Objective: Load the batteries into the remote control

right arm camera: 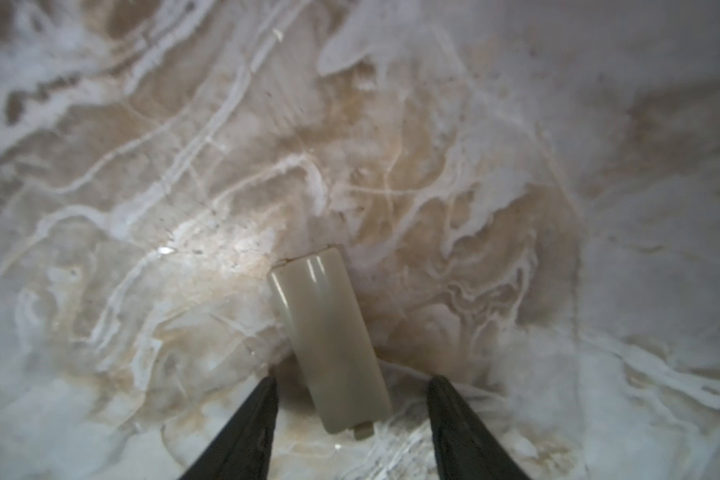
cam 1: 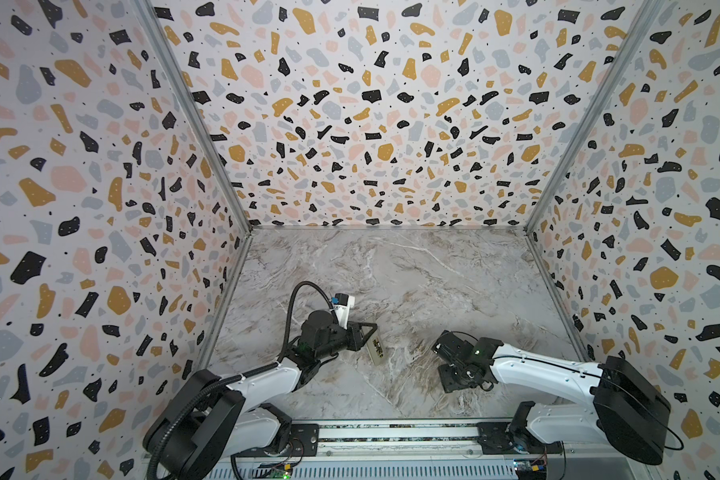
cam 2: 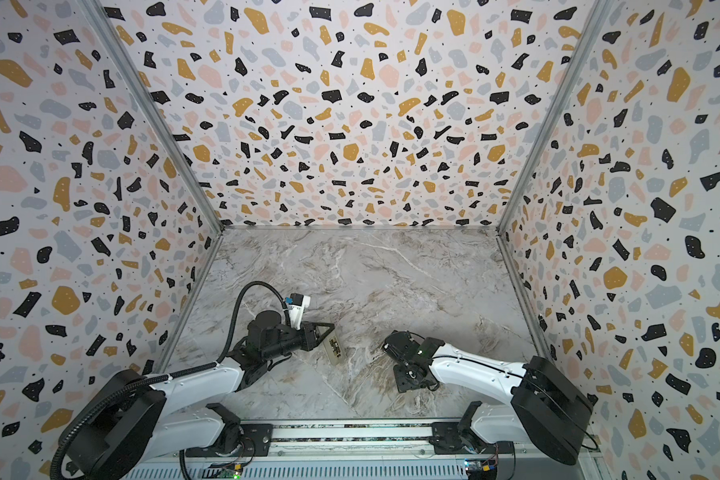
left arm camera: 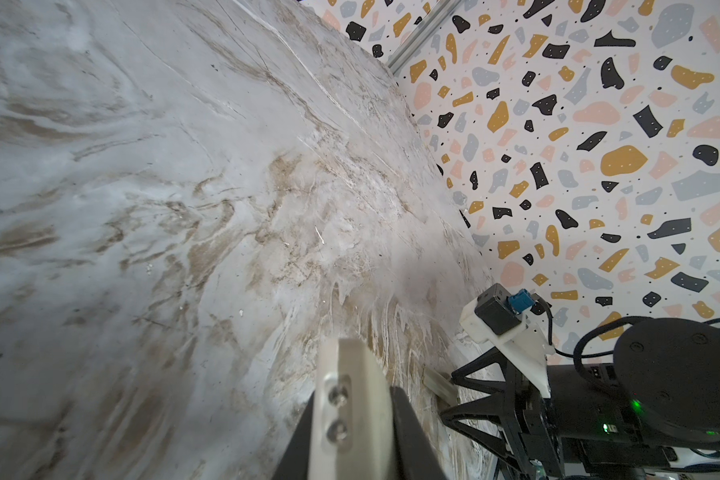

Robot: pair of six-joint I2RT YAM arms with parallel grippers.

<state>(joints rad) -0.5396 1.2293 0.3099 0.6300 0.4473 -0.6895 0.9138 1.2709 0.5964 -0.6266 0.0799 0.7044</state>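
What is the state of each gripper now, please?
Left gripper: shut on the remote control.
Right gripper: open, jaws astride the cover piece, not gripping.

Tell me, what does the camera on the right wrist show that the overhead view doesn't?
Only the right wrist view shows a small beige cover. It lies flat on the marble table inside the open right pincer, touching neither side of it. Only a top view shows the left pincer shut on the remote control, and the speckled walls. There, the right arm hides the cover. Both show the marble table.
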